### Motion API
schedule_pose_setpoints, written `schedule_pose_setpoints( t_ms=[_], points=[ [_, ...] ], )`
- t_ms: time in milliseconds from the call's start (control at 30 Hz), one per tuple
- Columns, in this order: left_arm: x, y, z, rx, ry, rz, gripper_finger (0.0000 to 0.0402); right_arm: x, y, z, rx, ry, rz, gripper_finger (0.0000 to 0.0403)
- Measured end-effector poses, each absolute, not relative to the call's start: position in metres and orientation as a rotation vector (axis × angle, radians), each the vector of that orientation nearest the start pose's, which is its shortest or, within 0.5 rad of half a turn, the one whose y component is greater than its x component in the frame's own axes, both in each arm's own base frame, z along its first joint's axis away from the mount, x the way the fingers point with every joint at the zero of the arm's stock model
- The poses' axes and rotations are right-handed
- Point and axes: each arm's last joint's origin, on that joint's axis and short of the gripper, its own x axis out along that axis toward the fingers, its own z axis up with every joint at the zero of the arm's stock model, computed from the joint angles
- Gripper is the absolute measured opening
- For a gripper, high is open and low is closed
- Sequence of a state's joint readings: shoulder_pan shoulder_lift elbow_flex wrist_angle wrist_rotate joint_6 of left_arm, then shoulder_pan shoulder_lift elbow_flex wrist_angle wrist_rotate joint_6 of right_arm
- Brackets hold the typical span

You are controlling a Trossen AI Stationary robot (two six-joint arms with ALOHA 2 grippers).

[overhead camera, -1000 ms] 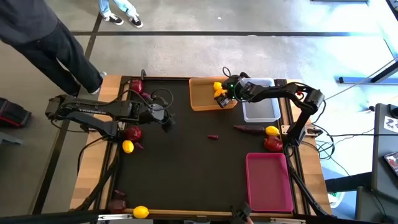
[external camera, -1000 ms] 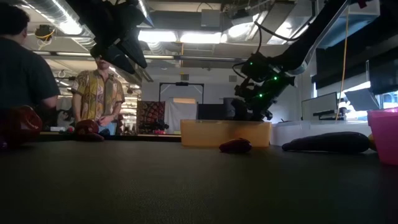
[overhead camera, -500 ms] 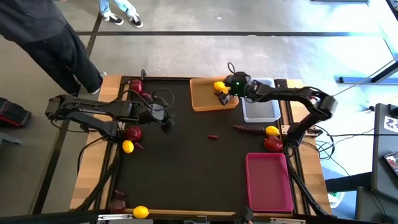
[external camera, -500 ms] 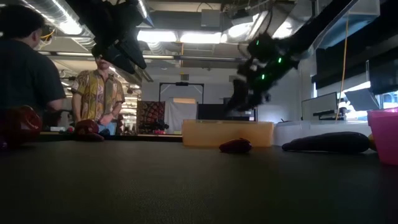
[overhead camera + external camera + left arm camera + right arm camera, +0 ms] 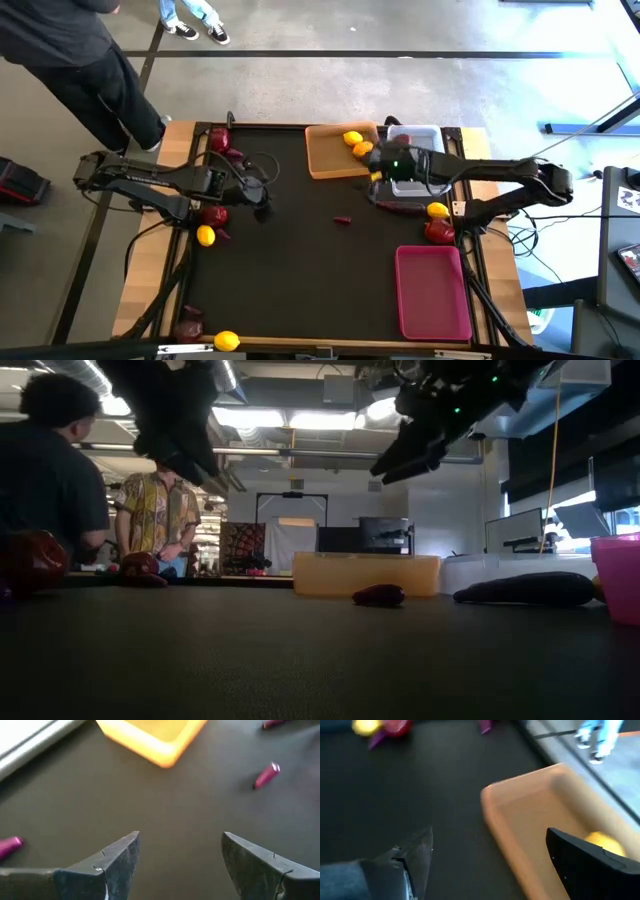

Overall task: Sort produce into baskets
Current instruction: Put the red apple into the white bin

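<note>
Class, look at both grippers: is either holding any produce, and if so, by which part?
Nothing is held. The left gripper is open above bare mat, and the right gripper is open and empty beside the orange basket.

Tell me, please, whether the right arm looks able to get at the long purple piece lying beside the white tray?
Probably yes: the right gripper hangs open and empty near the long purple piece, with only bare mat between them.

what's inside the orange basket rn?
Two citrus in the orange basket: a yellow lemon and an orange-tinted citrus touching it. The right gripper overhangs the basket's corner; anything beneath is hidden.
</note>
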State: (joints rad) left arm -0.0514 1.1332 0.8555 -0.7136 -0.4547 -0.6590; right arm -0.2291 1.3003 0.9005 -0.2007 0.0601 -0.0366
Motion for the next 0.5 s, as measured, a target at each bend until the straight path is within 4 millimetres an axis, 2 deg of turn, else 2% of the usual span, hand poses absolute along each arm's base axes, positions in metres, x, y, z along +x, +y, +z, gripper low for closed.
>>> schedule_pose_setpoints(
  t_ms=[200,267,367,500],
  points=[
    [0.199,-0.008,0.247,-0.380,0.933,0.683,0.0272,0.275,-0.030,0.257,-0.042,0.669,-0.137,0.0330],
    [0.198,-0.011,0.245,-0.387,0.982,0.635,0.0272,0.275,-0.023,0.256,-0.053,0.671,-0.111,0.0330],
    [0.202,-0.015,0.245,-0.398,1.035,0.526,0.0272,0.277,-0.015,0.257,-0.072,0.665,-0.080,0.0330],
    [0.209,-0.016,0.249,-0.344,1.092,0.466,0.0272,0.277,-0.012,0.257,-0.086,0.662,-0.067,0.0330]
  ],
)
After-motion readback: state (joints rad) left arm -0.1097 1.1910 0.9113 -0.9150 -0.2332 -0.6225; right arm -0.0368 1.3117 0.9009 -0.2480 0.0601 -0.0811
